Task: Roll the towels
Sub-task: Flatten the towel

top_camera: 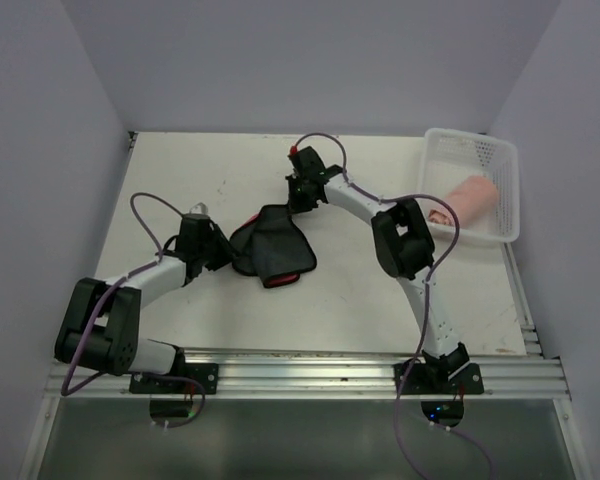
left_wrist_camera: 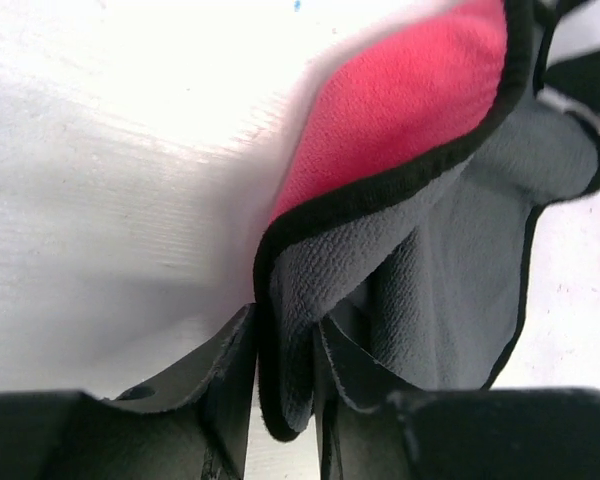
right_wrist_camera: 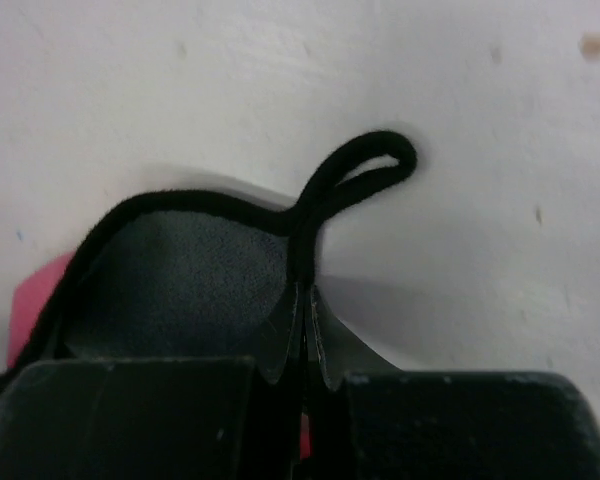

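White table (top_camera: 360, 300), dark cloth (top_camera: 275, 245), lilac walls (top_camera: 60, 130)

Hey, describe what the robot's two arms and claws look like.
The left arm and right arm both have white links and bulky black joints. A purple cable loops along each. The left claw and right claw have black fingers. Black bases bolt to a metal rail.

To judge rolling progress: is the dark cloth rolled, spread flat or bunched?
Bunched, not rolled: the dark cloth lies in loose folds, red face showing, its edges pinched by the left tool and right tool.
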Robot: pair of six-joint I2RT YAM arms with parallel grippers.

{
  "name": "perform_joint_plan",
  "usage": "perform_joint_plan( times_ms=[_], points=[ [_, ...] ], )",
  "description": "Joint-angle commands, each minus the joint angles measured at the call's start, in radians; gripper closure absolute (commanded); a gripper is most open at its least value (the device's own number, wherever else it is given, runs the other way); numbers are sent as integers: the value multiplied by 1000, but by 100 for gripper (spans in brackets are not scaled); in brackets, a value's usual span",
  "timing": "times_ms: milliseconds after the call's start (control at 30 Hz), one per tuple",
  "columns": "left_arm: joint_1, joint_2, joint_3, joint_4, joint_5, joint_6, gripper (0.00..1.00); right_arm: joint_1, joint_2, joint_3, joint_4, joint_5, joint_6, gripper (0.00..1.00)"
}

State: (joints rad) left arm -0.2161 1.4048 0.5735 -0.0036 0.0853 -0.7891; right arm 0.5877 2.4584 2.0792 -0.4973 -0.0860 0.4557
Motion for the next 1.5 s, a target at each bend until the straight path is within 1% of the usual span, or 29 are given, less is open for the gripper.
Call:
perform_joint_plan(
  times_ms=[0, 33, 67, 100, 167, 233, 267, 333, 400, 433, 467, 500, 567, 600, 633, 667, 733, 867, 1067, 1100, 1300, 1467],
  points=[
    [6, -55, -11, 60, 53, 68, 70, -11, -214, -163, -86, 84, -67, 100],
    [6, -62, -9, 63, 59, 80, 71, -12, -301, -209, -86, 119, -68, 100],
    [6, -69, -6, 63, 62, 91, 74, -14, -346, -311, -67, 156, -68, 100],
    [6, -79, 2, 65, 68, 112, 75, -15, -387, -361, -60, 179, -63, 100],
    [6, -79, 17, 60, 73, 135, 75, -15, -513, -488, -49, 209, -55, 100],
    [6, -55, 63, 30, 76, 168, 75, -15, -581, -577, -52, 233, -46, 100],
    [6, -44, 80, 24, 77, 175, 75, -15, -629, -596, -53, 235, -45, 100],
    [6, -9, 123, 19, 97, 205, 75, -22, -665, -623, -57, 230, -43, 100],
    [4, 28, 173, 5, 108, 229, 74, -40, -699, -653, -23, 213, -32, 100],
    [4, 36, 184, 5, 117, 237, 71, -51, -700, -647, -17, 175, -23, 97],
    [4, 48, 199, 5, 134, 243, 64, -77, -694, -642, 8, 137, -8, 89],
    [4, 48, 203, 5, 142, 249, 62, -86, -669, -631, 12, 108, 7, 82],
    [3, 37, 198, 11, 149, 254, 57, -101, -638, -585, 32, 69, 27, 78],
    [3, 22, 189, 19, 156, 257, 55, -101, -591, -565, 34, 63, 29, 74],
    [3, 16, 186, 30, 156, 260, 50, -101, -566, -515, 34, 37, 34, 65],
    [3, 10, 183, 34, 153, 264, 49, -101, -534, -486, 32, 28, 38, 60],
    [1, 13, 189, 34, 133, 275, 44, -101, -454, -409, 25, 6, 50, 55],
    [3, 65, 238, 27, 87, 306, 42, -101, -371, -332, 20, -24, 81, 54],
    [3, 125, 319, 5, 45, 324, 41, -104, -328, -314, 35, -31, 87, 53],
    [3, 126, 321, -27, 48, 323, 41, -104, -323, -312, 34, -29, 90, 53],
    [3, 114, 315, -38, 45, 326, 40, -115, -257, -269, 46, 3, 124, 49],
    [3, 96, 307, -75, 19, 329, 40, -118, -159, -140, 3, 29, 144, 48]
  ],
)
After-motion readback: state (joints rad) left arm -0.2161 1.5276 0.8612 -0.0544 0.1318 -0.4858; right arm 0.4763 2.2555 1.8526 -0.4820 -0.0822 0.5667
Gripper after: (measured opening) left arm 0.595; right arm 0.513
